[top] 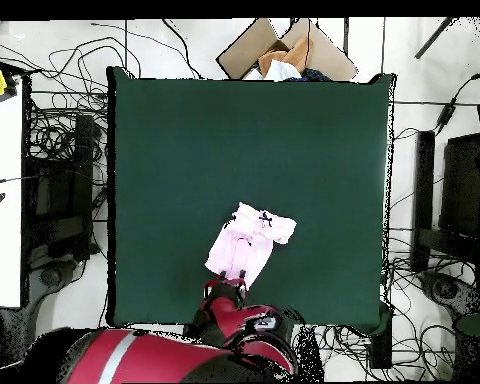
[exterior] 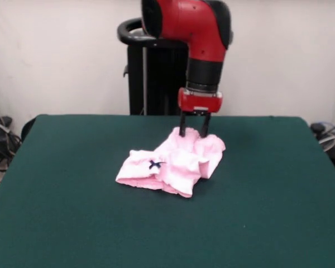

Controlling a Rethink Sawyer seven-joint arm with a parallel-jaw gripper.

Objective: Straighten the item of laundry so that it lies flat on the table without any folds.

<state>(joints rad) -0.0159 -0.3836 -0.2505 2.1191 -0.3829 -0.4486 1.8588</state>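
The item of laundry (exterior: 173,162), small pale pink pants, lies bunched and folded near the middle of the dark green table (exterior: 67,212). A tiny dark bow (exterior: 155,164) shows on its near left part. My gripper (exterior: 194,132) hangs straight down over the garment's far edge. Its two black fingers (exterior: 182,125) stand apart with their tips at the raised pink fabric, which pokes up between them. From overhead the pants (top: 250,243) lie on the table (top: 184,130), and the gripper (top: 231,287) sits at their lower end, mostly under the red arm.
The black pedestal (exterior: 156,72) stands behind the table's far edge. Overhead, an open cardboard box (top: 284,50) sits past the table's top edge. Cables (top: 54,150) and black gear lie along both sides, and a white surface (top: 2,200) is at the left.
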